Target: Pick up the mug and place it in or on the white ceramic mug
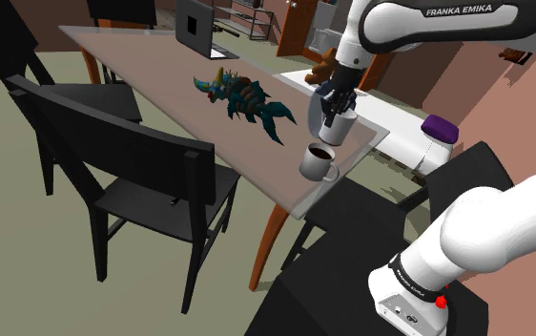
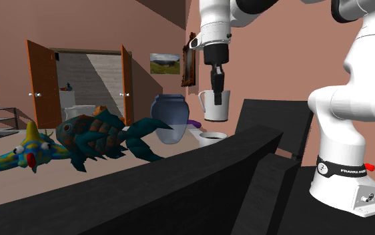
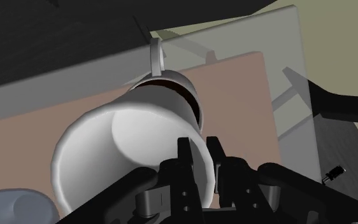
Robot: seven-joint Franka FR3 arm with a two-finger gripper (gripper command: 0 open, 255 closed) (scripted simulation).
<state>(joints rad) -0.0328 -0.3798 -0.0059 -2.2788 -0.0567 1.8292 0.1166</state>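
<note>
The gripper clamps the rim of the lifted mug; the dark-filled mug sits just below. Centre over it, lower gently, then release.

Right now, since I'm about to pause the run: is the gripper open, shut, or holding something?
The gripper: shut on the rim of the white mug, held above the second mug.

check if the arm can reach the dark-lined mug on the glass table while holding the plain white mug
Probably yes. The gripper, fingers shut on the plain white mug, hangs almost straight above the dark-lined mug; only open air lies between, and the colourful toy creature sits well aside.
</note>
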